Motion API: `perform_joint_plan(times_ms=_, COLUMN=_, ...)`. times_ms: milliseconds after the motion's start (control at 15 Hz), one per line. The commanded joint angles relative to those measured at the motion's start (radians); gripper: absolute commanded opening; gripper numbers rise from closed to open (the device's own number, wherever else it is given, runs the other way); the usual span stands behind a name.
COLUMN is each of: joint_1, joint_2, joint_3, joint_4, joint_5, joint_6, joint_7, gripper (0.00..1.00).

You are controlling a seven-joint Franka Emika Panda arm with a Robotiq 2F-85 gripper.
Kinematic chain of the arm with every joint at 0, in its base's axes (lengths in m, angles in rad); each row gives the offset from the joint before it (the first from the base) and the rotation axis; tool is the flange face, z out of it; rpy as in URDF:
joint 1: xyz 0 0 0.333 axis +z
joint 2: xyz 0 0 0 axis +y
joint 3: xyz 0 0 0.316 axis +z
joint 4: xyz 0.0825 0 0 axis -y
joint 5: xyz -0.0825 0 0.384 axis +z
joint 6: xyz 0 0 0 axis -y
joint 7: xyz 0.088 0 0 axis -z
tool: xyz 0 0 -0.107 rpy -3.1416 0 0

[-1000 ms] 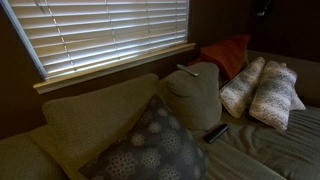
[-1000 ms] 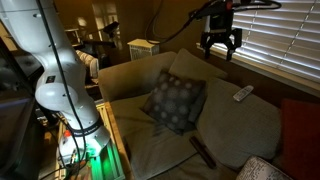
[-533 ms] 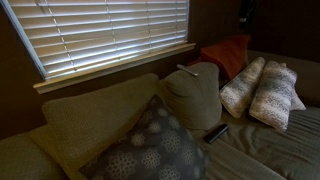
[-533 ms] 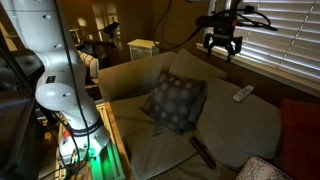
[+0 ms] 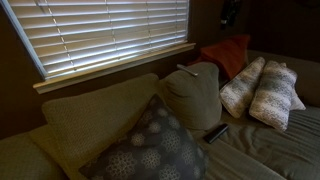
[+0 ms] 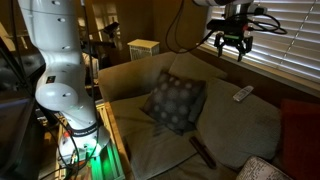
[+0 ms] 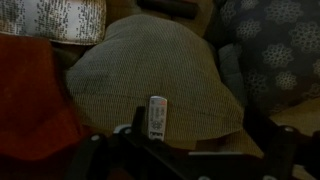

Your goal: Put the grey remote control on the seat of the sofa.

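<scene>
Gripper [image 6: 232, 45] shifted sideways (fingers [image 6: 221, 43] spread); one grey remote control [image 6: 242, 94].

Noted: light-grey slim rectangular plastic remote control [image 7: 157, 117], pale face, darker button rows. Under it, olive-tan puffy fabric back cushion [image 7: 150, 70], fine ribbed stripes. Beside that cushion: dark slate square throw pillow [image 6: 175, 100], pale floral medallions; plain red fabric cushion [image 5: 228, 55].

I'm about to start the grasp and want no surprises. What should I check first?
1. Grey remote in view, lying on back cushion: ok.
2. Tool open and empty: ok.
3. Tool down at the remote: not ok, it hangs above.
4. Black remote apart from the target: ok.
5. Bare room on seat: ok.
</scene>
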Motion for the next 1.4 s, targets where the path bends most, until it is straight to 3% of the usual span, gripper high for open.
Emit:
perform_joint_plan(times_ms=0, joint_1=-0.006, joint_2=0.1, joint_3=0.002, joint_4=0.105, joint_5=0.029, joint_6=0.049, joint_7=0.006, gripper=1.0)
perform_joint_plan(times_ms=133, joint_1=-0.014, joint_2=0.142, joint_3=0.004, joint_4=0.141, joint_5=0.04, joint_6=0.065, joint_7=0.01, gripper=1.0)
perform_joint_plan(times_ms=200, joint_1=-0.007, joint_2=0.083, joint_3=0.002, joint_4=0.073, joint_5=0.005, joint_6=0.057, joint_7=0.006, gripper=1.0)
perform_joint_plan(times_ms=667, joint_1=-0.013, joint_2=0.146, joint_3=0.003, joint_4=0.13, joint_5=0.018, joint_6=0.079, joint_7=0.023, gripper=1.0)
perform_joint_plan(times_ms=1333, joint_1=-0.081, joint_2=0.348, joint_3=0.081, joint_4=0.259, joint_5=0.17, joint_6=0.264, joint_7=-0.105, gripper=1.0)
